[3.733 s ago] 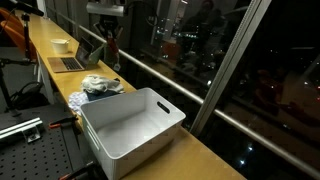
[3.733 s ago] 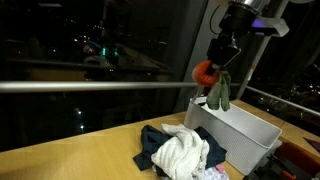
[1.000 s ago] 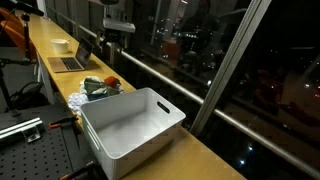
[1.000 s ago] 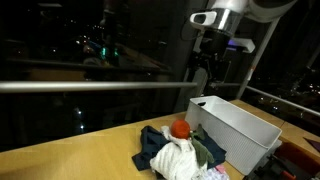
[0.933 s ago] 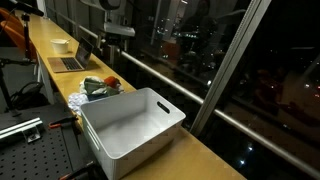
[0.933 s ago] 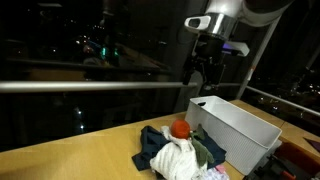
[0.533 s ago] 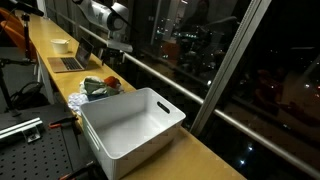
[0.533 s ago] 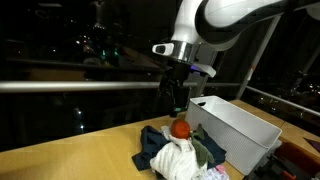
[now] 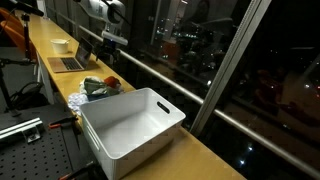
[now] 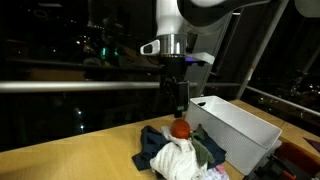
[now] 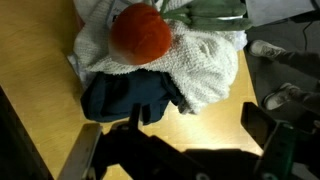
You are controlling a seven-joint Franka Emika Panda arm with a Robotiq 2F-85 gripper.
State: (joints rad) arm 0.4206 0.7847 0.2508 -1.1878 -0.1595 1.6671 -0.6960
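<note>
A pile of clothes lies on the wooden table (image 10: 70, 160) beside a white bin (image 10: 243, 127). An orange item (image 10: 180, 129) rests on top of a white towel (image 10: 180, 156), with a dark blue cloth (image 10: 153, 141) and a green cloth (image 10: 210, 151) around them. My gripper (image 10: 178, 104) hangs open low beside the pile, just past the orange item, not touching it. In the wrist view the orange item (image 11: 140, 32), white towel (image 11: 203, 64) and blue cloth (image 11: 125, 98) lie beyond my gripper (image 11: 200, 128). Bare table and the edge of the blue cloth show between its dark fingers (image 11: 266, 127).
The white bin (image 9: 130, 125) is empty and stands at the table's near end, with the clothes pile (image 9: 98, 88) behind it. Further back are a laptop (image 9: 70, 63) and a bowl (image 9: 60, 45). A railing and dark window run along one side.
The orange item and green cloth, held up near the bin earlier, now lie on the pile. My arm has swung away from the bin and come down beside the pile.
</note>
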